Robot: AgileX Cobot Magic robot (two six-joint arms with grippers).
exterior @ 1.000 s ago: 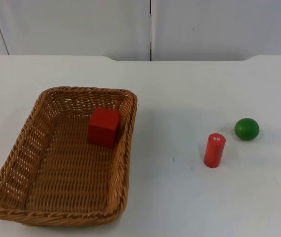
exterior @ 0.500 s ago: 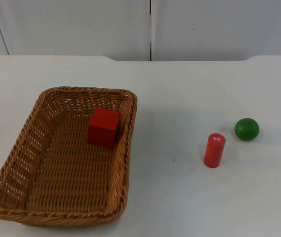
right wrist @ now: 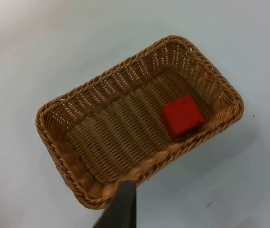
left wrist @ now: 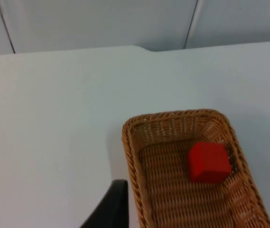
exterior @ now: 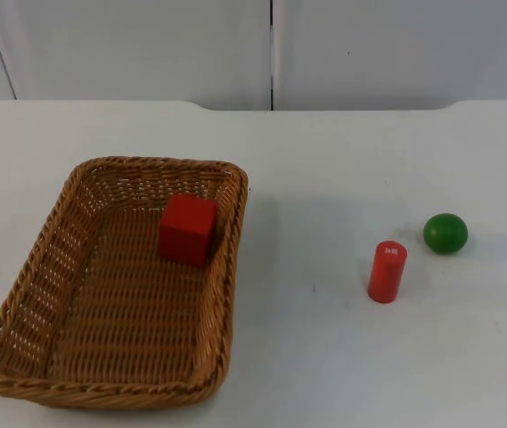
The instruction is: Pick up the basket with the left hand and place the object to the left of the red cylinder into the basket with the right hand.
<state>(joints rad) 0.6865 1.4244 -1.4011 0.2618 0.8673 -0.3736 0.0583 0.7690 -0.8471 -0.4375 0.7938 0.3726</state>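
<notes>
White table (exterior: 324, 160), red cube (exterior: 187, 229) in basket (exterior: 35, 276)

Green ball (exterior: 445, 233) on white table (exterior: 324, 169); grey partition wall (exterior: 146, 45) behind.

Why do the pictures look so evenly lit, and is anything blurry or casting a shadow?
Top view: soft, even light; the red cylinder and green ball cast only faint shadows on the white table, with no glare. Left wrist view: the wicker basket and red cube are sharp, the near dark fingertip soft. Right wrist view: a gentle shadow beside the basket.
</notes>
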